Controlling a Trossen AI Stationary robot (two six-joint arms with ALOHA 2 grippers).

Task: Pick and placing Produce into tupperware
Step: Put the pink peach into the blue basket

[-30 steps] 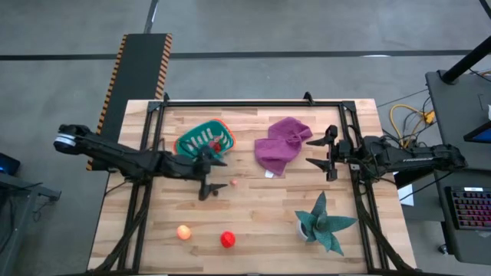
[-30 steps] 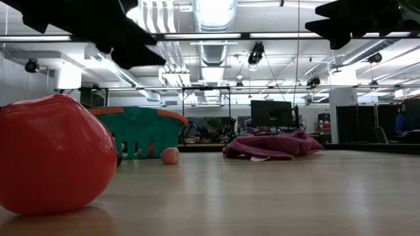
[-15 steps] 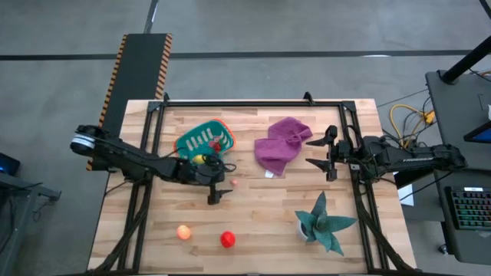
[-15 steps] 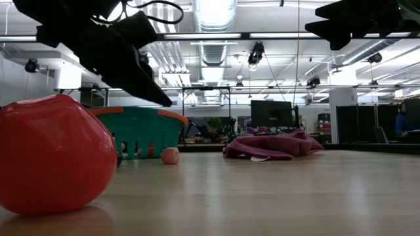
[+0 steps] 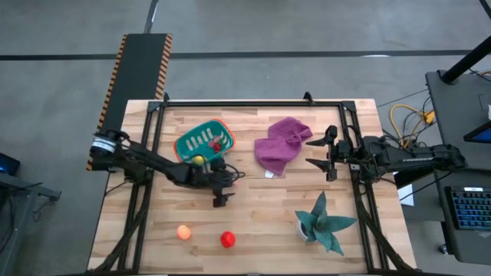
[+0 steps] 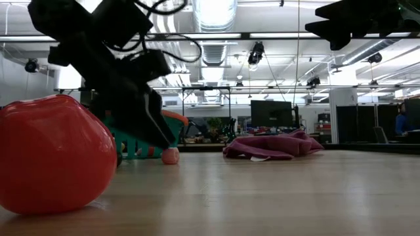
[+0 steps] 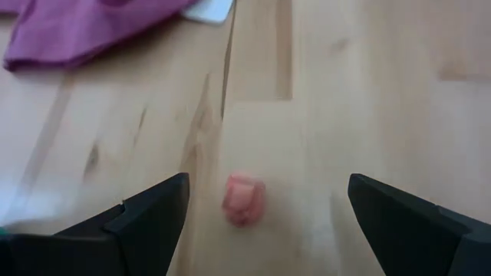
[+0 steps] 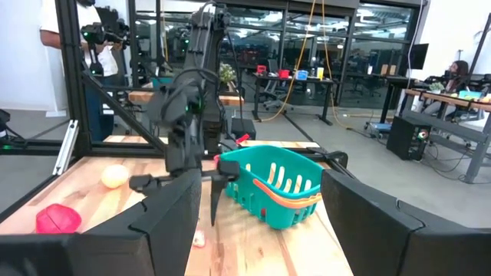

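Left gripper [image 7: 261, 211] now straddles upright pink bit [image 7: 244, 198].

left arm: comes in from the left edge, stretched low across toward the middle of the table, wrist tipped down
left gripper [image 5: 228, 183]: pointing down at the tabletop, roughly mid-table, a bit left of center; fingers [image 7: 146, 218] spread wide, nothing between the pads touching them
left gripper, low view [image 6: 141, 124]: hanging right down near the table surface
right arm: reaches in from the right edge, lying pretty much level, parked near the right side of the table
right gripper [image 5: 318, 156]: aimed toward the table's center, fingers [image 8: 165, 222] wide apart and empty, hovering above the surface
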